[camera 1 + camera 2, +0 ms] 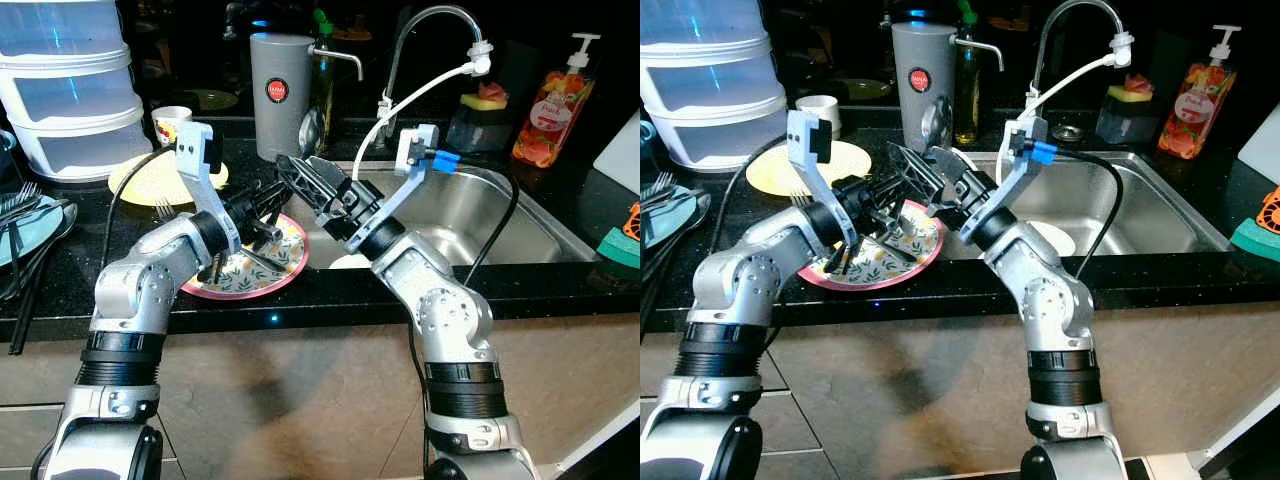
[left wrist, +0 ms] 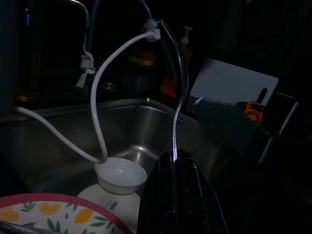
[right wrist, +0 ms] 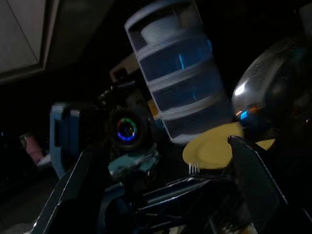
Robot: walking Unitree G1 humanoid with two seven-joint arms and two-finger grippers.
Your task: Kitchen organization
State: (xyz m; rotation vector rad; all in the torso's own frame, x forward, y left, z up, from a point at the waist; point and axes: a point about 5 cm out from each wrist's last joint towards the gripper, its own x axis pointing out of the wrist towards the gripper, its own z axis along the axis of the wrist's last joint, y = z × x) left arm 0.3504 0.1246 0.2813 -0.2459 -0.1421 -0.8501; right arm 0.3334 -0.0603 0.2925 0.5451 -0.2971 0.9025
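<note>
Black table (image 1: 560, 290) around the steel sink (image 1: 500, 215) is far from tidy. Just beside the sink, both claws meet over the floral plate (image 1: 262, 268): right claw (image 1: 940, 165) is open and empty, left claw (image 1: 268, 205) looks clenched on a spoon (image 3: 194, 168). Bowls (image 2: 120, 176) sit in the sink.

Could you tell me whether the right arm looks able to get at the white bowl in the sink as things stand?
Probably yes. The white bowl sits in the sink just beside the right gripper, which is over the floral plate. The white hose dips into it.
</note>
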